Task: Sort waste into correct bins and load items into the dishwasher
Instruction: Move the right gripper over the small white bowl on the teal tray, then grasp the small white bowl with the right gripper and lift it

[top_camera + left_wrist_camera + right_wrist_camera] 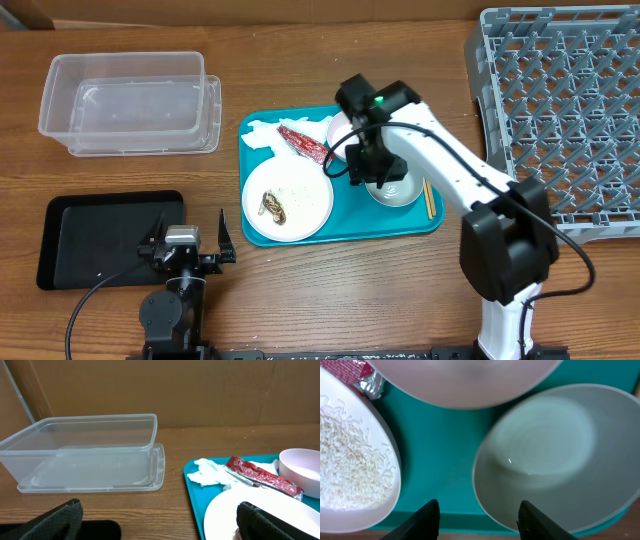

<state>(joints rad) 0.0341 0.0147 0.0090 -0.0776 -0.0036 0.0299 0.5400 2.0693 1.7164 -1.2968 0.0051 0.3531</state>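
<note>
Right arm is over the teal tray (350, 226). Right fingers (427, 521) are half open and empty, hanging just above the near rim of the lower bowl (545, 455). I cannot tell whether they touch it. This bowl sits upright and empty on the tray, close beside the second bowl (465, 380) and the plate (350, 460), which carries loose rice.

Left fingers (57, 521) are spread and also empty, parked well above the bench beside the black tray (100, 235).

Handling judgement: the bowl looks rigid, smooth and glazed, so it is probably slippery, moderately light, and chippable if dropped. The best hold is a rim pinch, one finger inside the wall and one outside, at the free edge facing away from the second bowl. Expect it to swing once lifted.

The dish rack (560, 110) stands well apart to the right. Its pegs call for a tilted placement.

The chopsticks (428, 198) lie just beside the bowl and may get nudged.
</note>
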